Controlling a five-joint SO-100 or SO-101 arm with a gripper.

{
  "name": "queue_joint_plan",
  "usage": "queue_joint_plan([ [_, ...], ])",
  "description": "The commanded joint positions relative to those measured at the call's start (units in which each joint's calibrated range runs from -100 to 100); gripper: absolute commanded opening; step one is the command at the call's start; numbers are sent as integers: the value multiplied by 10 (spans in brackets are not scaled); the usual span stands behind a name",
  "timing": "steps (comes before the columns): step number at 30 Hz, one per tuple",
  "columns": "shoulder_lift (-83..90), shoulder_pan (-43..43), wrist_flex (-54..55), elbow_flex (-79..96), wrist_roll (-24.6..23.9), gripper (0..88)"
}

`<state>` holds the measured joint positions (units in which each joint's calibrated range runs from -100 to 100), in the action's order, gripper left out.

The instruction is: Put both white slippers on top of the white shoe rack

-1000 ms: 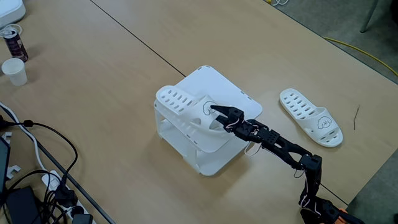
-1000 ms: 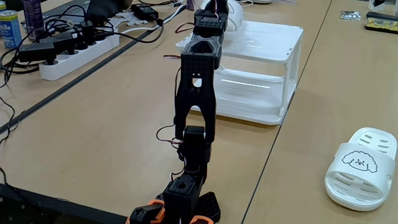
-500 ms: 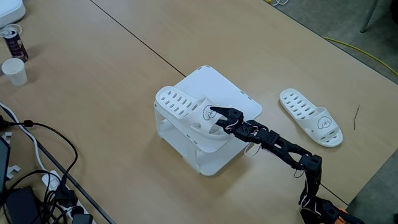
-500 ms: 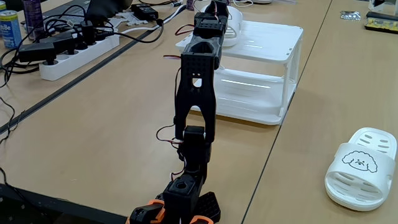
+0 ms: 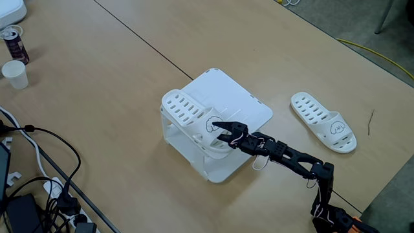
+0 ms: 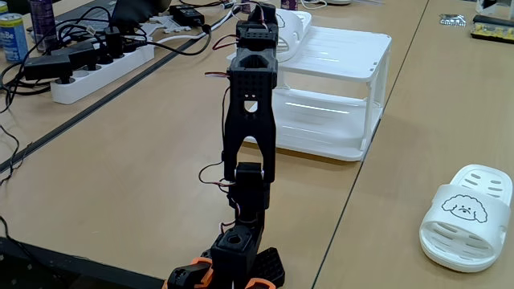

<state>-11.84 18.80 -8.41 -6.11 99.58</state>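
Pale wooden tabletop (image 5: 116, 77) runs under everything I can see from here, split by a dark seam. From the high fixed view I get the white shoe rack (image 5: 226, 97) mid-table with one white slipper (image 5: 191, 116) lying on its top along the left edge, heel end at the left corner. The second white slipper (image 5: 323, 122) lies flat on the table well off to the right, sole down, a small black cartoon face on its strap. That view also gives me a paper cup (image 5: 15, 74) and a drinks can (image 5: 13, 43) at far left.

From the low fixed view behind the arm, I see what the other hides: the rack's (image 6: 337, 88) two tiers with see-through sides, a white power strip (image 6: 100, 63) with dark cables, and the loose slipper's (image 6: 466, 215) face drawing clearly. No writing is legible to me.

My gripper (image 5: 218, 131) sits at the strap of the racked slipper, fingers spread apart; I cannot tell whether a fingertip touches it
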Motion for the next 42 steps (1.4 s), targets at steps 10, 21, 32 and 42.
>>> queue_joint_plan([
  [10,223,-17,3,182,4,181],
  [21,487,-296,4,394,4,188],
  [32,559,-686,107,715,4,189],
  [42,447,-745,351,873,4,190],
])
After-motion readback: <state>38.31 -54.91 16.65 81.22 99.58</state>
